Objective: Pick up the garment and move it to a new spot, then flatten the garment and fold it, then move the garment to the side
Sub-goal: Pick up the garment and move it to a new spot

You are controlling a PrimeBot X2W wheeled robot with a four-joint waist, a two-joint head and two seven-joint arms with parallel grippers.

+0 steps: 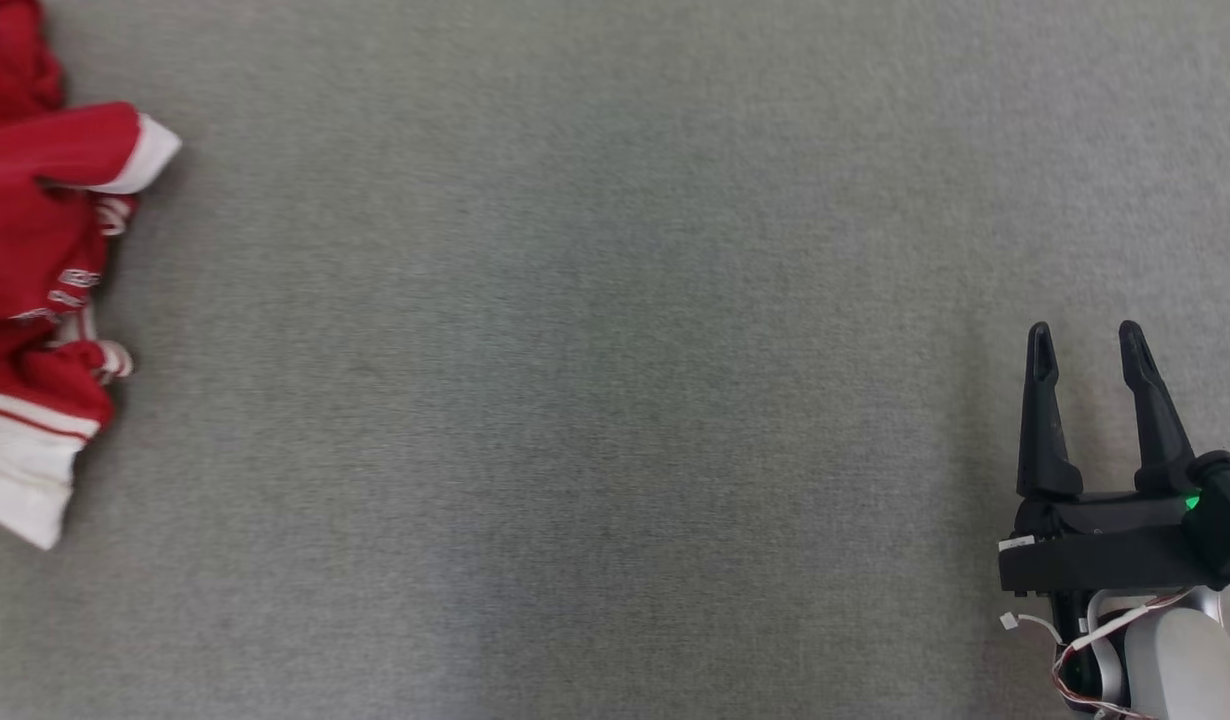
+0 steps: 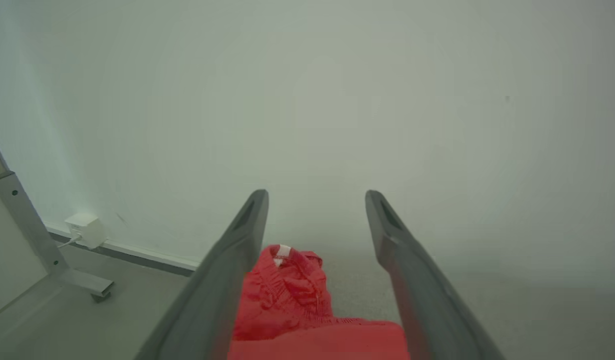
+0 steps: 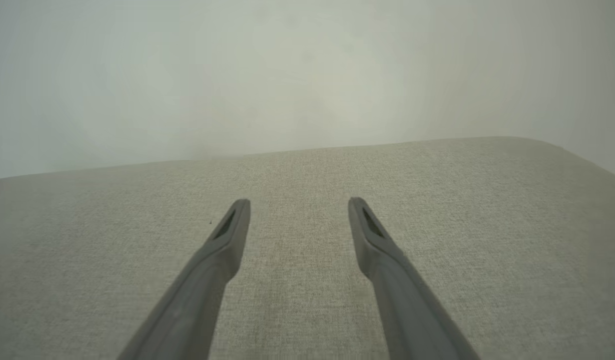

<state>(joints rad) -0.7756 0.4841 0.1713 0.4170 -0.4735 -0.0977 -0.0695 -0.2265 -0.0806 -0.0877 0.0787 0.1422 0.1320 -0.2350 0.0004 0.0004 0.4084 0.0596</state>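
garment (image 1: 35,230): red with white trim, bunched up at the far left edge of the grey cloth surface (image 1: 595,400)
left gripper (image 2: 316,195): fingers wide apart, garment showing low between them
right gripper (image 1: 1085,330): lower right, spread wide, empty

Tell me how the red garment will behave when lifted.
The red garment lies crumpled in soft folds, so it will probably hang floppy. It looks thin, likely light. Its white cuff may trail and drag.
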